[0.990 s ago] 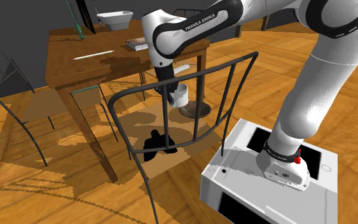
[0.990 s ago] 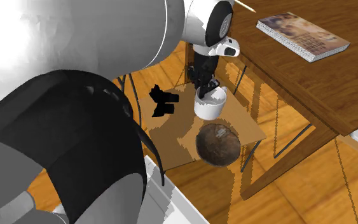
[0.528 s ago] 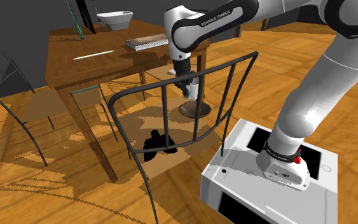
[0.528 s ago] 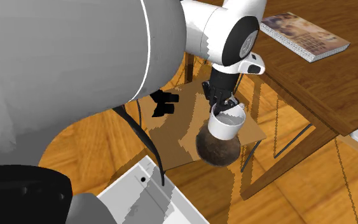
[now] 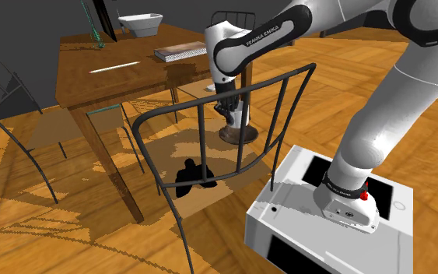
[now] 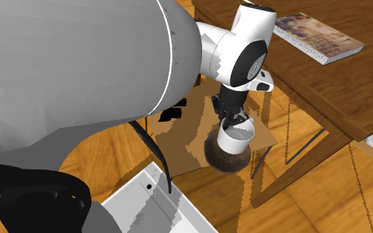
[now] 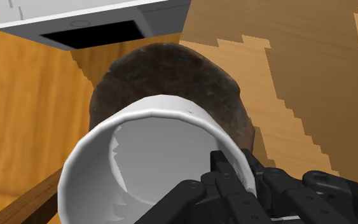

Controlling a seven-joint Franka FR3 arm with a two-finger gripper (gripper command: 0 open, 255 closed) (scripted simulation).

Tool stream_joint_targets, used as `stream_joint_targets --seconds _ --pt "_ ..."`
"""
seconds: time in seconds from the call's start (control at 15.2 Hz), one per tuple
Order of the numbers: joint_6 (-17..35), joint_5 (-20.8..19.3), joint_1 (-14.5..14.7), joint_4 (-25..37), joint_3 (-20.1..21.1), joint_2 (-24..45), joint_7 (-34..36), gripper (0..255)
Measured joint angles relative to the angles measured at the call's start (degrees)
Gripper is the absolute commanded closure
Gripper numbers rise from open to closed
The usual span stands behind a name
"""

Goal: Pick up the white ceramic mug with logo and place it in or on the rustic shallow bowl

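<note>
A plain white mug [image 5: 237, 117] [image 6: 236, 138] hangs upright just above a dark brown, rough shallow bowl [image 5: 237, 136] [image 6: 225, 157] that rests on a wooden chair seat [image 6: 190, 141]. My black gripper [image 5: 229, 106] [image 6: 235, 121] comes down from above and is shut on the mug's rim. In the wrist view the gripper [image 7: 231, 173] clasps the mug's wall, one finger inside and one outside. The mug's [image 7: 161, 109] open mouth covers much of the bowl [image 7: 165, 63] beneath it. No logo shows on the mug.
The chair's curved black wire back [image 5: 209, 117] stands between the shoulder camera and the mug. A small black object [image 5: 190, 178] [image 6: 171, 110] lies on the seat. Behind is a wooden table [image 5: 124, 74] with a book [image 5: 180, 52] [image 6: 314, 36] and a white basin [image 5: 141, 23]. The white stand [image 5: 326, 218] is close by.
The gripper carried the mug toward the shoulder view's right, from beside the bowl to directly over it, and has sunk slightly closer to the bowl.
</note>
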Motion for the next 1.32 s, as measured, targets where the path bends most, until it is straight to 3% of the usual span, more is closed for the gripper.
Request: stream_joint_targets --seconds 0.46,0.92,0.99,1.32 --pt "5.53 -0.38 -0.06 -3.33 0.12 2.23 0.32 255" --pt "6.42 -0.44 -0.05 -3.79 0.16 2.64 0.42 255" --pt "6.42 -0.44 -0.05 -3.79 0.16 2.65 0.43 0" --pt "6.43 -0.45 -0.05 -3.78 0.16 2.65 0.43 0"
